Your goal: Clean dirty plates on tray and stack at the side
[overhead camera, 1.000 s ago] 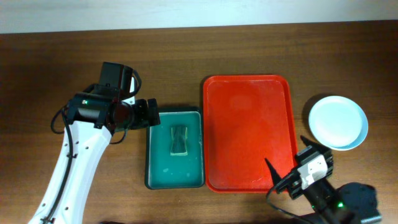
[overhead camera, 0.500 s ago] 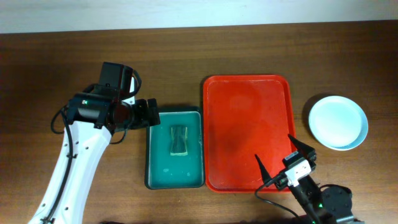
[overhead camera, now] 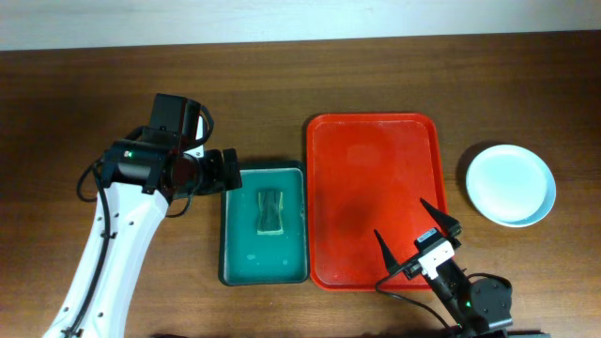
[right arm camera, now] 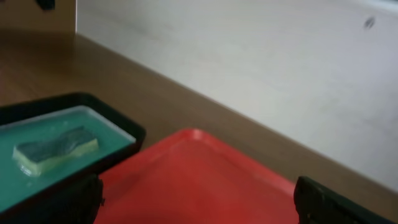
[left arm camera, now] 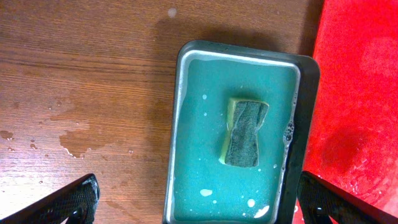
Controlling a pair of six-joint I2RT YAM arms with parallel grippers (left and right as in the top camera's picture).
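Observation:
The red tray (overhead camera: 374, 199) lies in the middle of the table with nothing on it; it also shows in the left wrist view (left arm camera: 360, 93) and the right wrist view (right arm camera: 199, 180). A stack of pale plates (overhead camera: 511, 184) sits on the table to its right; I cannot tell how many. My right gripper (overhead camera: 413, 242) is open and empty over the tray's front right corner. My left gripper (left arm camera: 199, 202) is open and empty above the near end of the green tray.
A dark green tray (overhead camera: 266, 222) of teal water holds a sponge (overhead camera: 270, 208) left of the red tray; both show in the left wrist view, tray rim (left arm camera: 177, 124) and sponge (left arm camera: 244, 132). Water drops mark the wood (left arm camera: 74, 140) to its left.
My right arm has swung left from beside the plates, and the open gripper now sits over the red tray's front right corner. The left arm has not moved.

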